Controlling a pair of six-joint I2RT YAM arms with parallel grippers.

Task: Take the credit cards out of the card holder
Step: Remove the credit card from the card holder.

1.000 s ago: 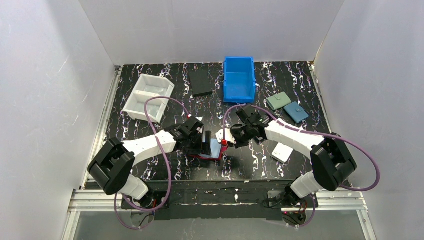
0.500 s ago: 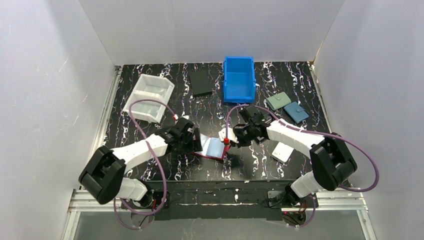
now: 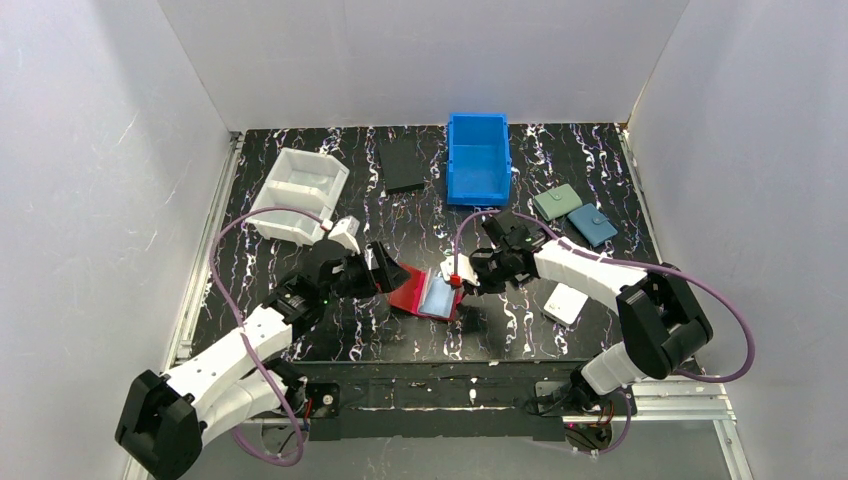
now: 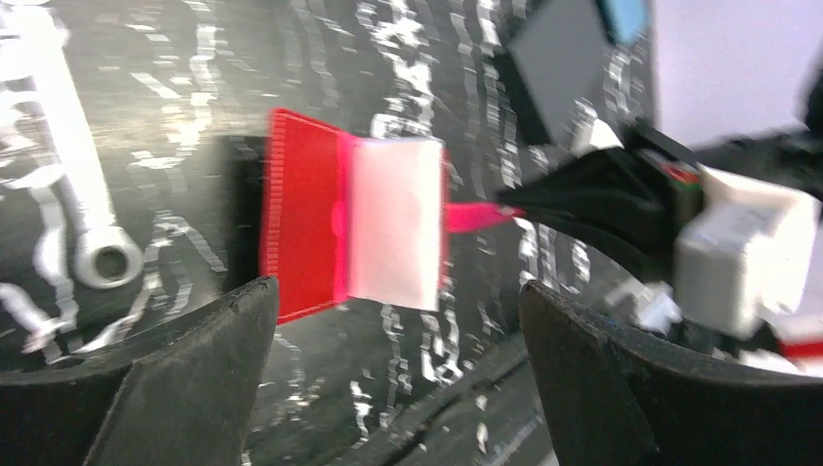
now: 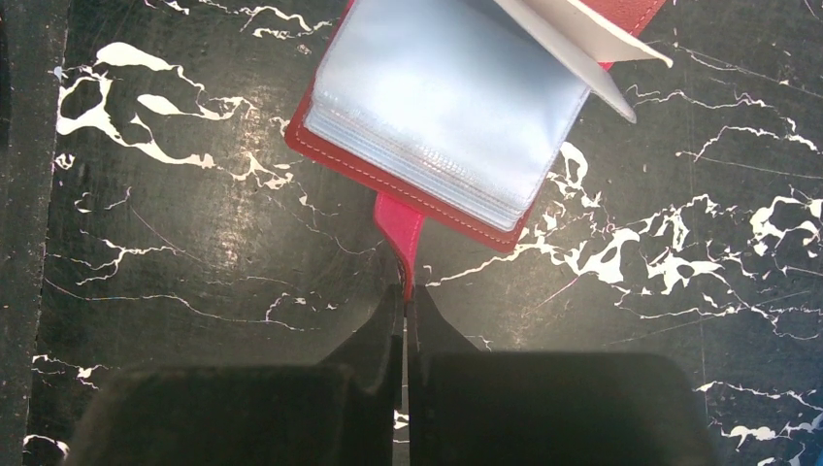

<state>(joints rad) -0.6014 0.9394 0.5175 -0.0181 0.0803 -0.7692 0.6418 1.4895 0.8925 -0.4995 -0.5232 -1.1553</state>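
Pinching the snap tab, the clenched right tool anchors the open card holder at desk centre, pockets up; left tool, released, stands at its 9 o'clock, presumably for card extraction

Black marbled table. Along the far side, a white divided tray at left, a flat black case and a blue bin. At right, a teal-green wallet and a blue wallet lie side by side. Nearer is possibly a white wallet.
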